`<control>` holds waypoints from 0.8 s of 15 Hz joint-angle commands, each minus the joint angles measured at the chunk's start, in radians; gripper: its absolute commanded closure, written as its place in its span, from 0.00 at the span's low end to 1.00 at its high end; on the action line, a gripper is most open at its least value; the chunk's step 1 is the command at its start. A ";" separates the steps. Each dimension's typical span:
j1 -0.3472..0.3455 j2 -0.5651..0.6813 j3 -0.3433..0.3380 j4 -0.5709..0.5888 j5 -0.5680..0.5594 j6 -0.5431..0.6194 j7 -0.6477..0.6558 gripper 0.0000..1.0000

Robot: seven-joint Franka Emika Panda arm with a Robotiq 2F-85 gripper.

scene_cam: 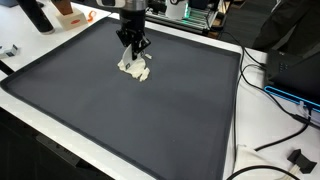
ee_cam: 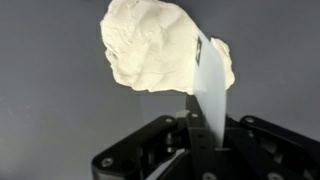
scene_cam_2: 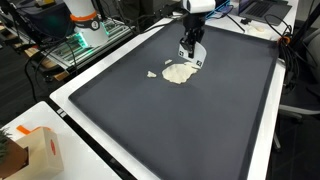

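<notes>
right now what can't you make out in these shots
Wrist view: the blade covers part of the dough, so contact there is hidden.
Exterior views: the gripper blocks part of the blade.
Exterior view: the scrap beside the dough is too small to identify.
Wrist view: the bottom edge cuts off the gripper body.

A dark grey mat (scene_cam: 150, 120) covers most of the white counter (scene_cam: 247, 105), leaving a pale border around it. In an exterior view, black cables (scene_cam: 285, 98) trail beside the counter near a dark case (scene_cam: 295, 60), and a black plug (scene_cam: 297, 158) lies close to the corner. In an exterior view, 1 cardboard box (scene_cam_2: 40, 150) stands on the counter's corner, off the mat. A green-lit rack (scene_cam_2: 75, 45) and a white-and-orange post (scene_cam_2: 85, 15) stand beyond the counter.
</notes>
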 commanded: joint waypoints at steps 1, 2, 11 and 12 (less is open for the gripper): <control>0.058 -0.031 -0.061 -0.004 -0.111 -0.095 0.220 0.99; 0.065 -0.031 -0.066 0.003 -0.134 -0.124 0.271 0.99; 0.082 -0.006 -0.046 0.094 -0.274 -0.406 0.629 0.99; 0.080 -0.001 -0.041 0.104 -0.283 -0.433 0.655 0.99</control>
